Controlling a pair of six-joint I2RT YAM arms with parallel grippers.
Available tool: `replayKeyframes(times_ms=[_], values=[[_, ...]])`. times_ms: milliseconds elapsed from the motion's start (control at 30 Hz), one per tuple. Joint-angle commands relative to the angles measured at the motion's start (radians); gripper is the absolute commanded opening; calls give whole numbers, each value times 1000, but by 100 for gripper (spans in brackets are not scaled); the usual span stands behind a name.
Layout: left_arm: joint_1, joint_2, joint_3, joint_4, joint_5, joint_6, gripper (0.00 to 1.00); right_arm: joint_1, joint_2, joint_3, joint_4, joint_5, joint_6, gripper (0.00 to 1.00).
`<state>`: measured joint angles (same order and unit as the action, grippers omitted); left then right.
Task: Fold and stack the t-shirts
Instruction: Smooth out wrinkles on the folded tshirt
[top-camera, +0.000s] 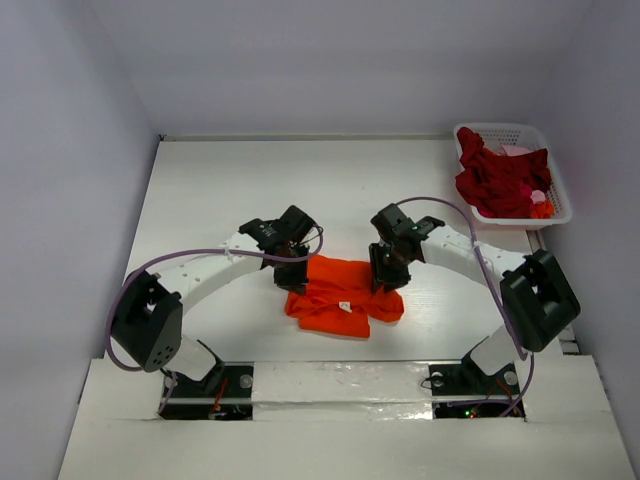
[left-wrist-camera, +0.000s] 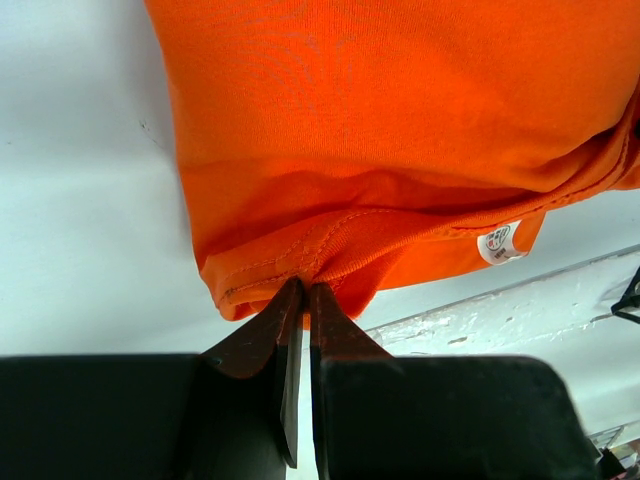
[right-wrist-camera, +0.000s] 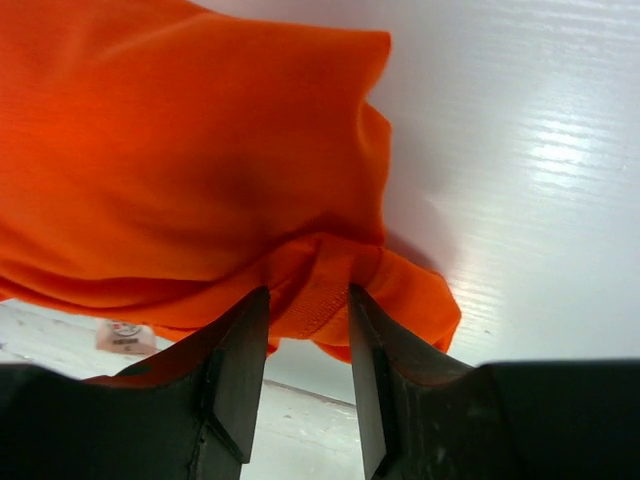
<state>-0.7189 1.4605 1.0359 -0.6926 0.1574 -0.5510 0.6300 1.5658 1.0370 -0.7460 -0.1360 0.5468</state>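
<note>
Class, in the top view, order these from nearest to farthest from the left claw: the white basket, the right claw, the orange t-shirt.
1. The orange t-shirt, in the middle, pinched by the left claw itself.
2. The right claw, at the shirt's opposite, right side.
3. The white basket, at the far right, well beyond both claws.

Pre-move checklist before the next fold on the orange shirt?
1. Left pincer on shirt hem: ok, shut on it.
2. Right pincer grip: not ok, jaws apart around a fold.
3. Shirt lying flat: not ok, rumpled at its near edge.
4. Label in view: ok, at the near edge.
5. Other shirts out of the way: ok, in the basket, apart from both arms.
</note>
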Motion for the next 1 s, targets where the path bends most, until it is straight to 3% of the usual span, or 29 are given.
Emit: replayKeyframes(times_ms=[0,200,367,467,633,667,767,967], values=[[-5,-40,6,-8,7,-6,0,8,-1,-21,45,35,5,42],[-5,-45,7,-12,4,-4,0,8,11,-40,60,36,12,31],[-5,-46,6,-10,5,-4,0,8,11,-48,60,39,8,8],[-5,-46,7,-8,5,-4,0,8,0,-49,56,44,13,0],[-5,-45,7,-7,7,-4,0,8,-27,-23,27,61,15,0],[-5,-45,7,-7,7,-4,0,8,-30,-15,20,70,15,16],[-5,-43,7,-7,7,-4,0,8,-41,3,13,81,18,36],[-5,-51,4,-8,7,-6,0,8,-21,23,10,90,15,42]])
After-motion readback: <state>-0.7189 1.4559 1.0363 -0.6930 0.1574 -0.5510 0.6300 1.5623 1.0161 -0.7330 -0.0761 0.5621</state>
